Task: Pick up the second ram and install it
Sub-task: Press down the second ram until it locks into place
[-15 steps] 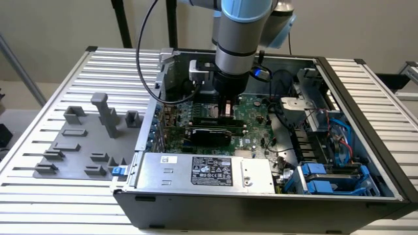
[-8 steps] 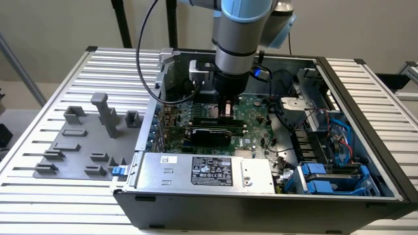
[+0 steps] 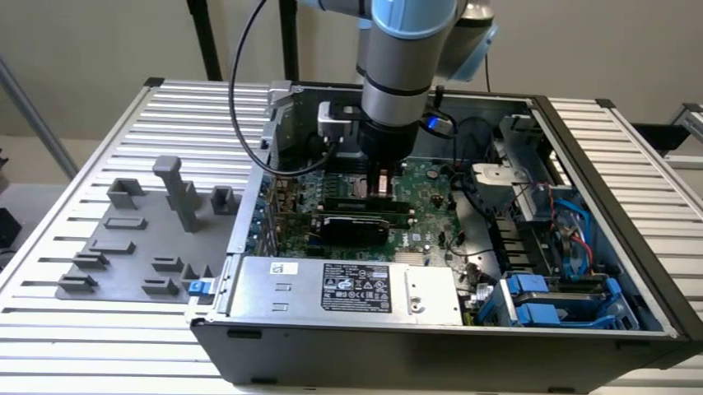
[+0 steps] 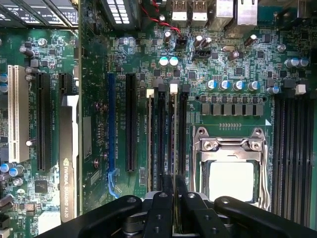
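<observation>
Fingers [image 4: 159, 208] clamped on the second ram [image 4: 173, 148], edge-on over the motherboard [image 4: 237, 119] memory slots, six o'clock in wrist view. We judge risk: strip slightly off its slot, so pressing could jam or bend it.

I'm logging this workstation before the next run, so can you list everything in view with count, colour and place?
Computer case: one, dark grey, open, on the slatted table.
Slatted table: one, silver-white, under everything.
Motherboard: one, green, inside the case.
Second ram: one, green strip, edge-on in the memory slots beside the CPU socket, between the hand's fingers.
CPU socket: one, silver frame, on the motherboard.
Graphics card: one, black, in an expansion slot.
Power supply: one, silver with black label, case's front edge.
Fixture blocks: several, grey, on the exterior view's left.
Arm: one, silver and blue.
Hand: one, black, closed on the ram.
</observation>
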